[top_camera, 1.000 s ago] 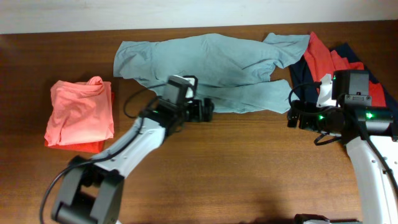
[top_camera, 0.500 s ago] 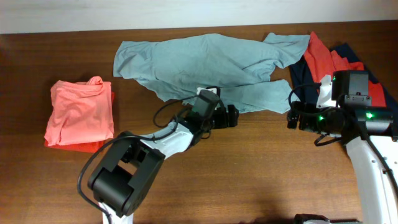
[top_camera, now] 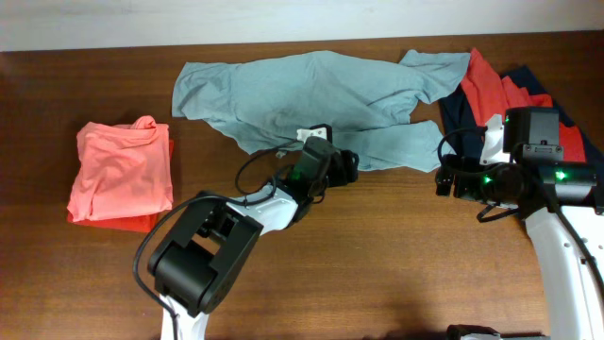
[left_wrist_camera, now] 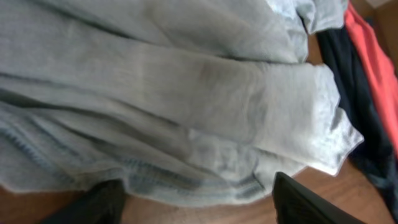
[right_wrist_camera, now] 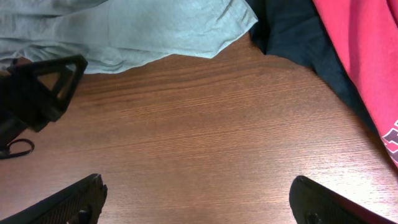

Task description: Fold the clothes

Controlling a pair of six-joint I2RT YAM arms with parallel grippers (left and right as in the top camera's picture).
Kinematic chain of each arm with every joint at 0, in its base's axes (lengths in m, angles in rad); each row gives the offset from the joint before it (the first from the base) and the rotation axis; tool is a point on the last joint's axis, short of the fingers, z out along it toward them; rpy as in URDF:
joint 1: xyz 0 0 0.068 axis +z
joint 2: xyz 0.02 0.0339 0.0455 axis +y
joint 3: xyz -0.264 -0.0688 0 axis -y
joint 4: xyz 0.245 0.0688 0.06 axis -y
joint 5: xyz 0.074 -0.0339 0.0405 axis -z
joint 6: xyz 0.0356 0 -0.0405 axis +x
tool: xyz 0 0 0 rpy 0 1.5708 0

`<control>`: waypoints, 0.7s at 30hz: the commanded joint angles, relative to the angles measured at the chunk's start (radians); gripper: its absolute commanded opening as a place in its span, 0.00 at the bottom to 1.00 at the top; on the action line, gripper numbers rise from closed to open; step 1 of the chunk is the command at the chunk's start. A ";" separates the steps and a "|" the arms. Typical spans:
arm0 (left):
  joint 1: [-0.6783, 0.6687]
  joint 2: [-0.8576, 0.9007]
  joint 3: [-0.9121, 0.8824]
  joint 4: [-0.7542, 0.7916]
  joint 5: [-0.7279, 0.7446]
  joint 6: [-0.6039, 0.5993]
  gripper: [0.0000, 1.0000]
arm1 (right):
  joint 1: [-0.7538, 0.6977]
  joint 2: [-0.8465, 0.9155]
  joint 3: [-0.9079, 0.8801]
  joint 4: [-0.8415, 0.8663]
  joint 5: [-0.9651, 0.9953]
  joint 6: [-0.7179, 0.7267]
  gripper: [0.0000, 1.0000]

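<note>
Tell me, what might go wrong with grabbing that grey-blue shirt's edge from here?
The grey-blue shirt lies crumpled, with its hem bunched in folds between the open left fingers. They might pinch several layers at once, or only a sliver that slips out. Its sleeve end also seems to touch the navy shirt, so a pull could drag that one along too.

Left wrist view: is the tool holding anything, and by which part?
Nothing yet: the left tool stands open astride the hem of the pale grey-blue cotton T-shirt.
</note>
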 commanded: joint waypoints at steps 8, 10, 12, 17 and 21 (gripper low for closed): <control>0.001 0.078 -0.008 0.049 -0.077 -0.004 0.76 | -0.005 -0.005 0.012 -0.003 0.012 -0.003 0.99; 0.001 0.078 -0.008 0.045 -0.096 -0.004 0.71 | -0.005 -0.005 0.012 -0.003 0.012 -0.003 0.99; 0.001 0.078 -0.008 0.046 -0.113 -0.004 0.58 | -0.005 -0.005 0.012 -0.004 0.011 -0.003 0.99; 0.002 0.078 -0.008 0.045 -0.132 -0.003 0.38 | -0.005 -0.005 0.012 -0.011 0.008 -0.003 0.99; 0.002 0.078 -0.008 0.047 -0.167 -0.003 0.05 | -0.005 -0.005 0.012 -0.011 0.008 -0.003 0.99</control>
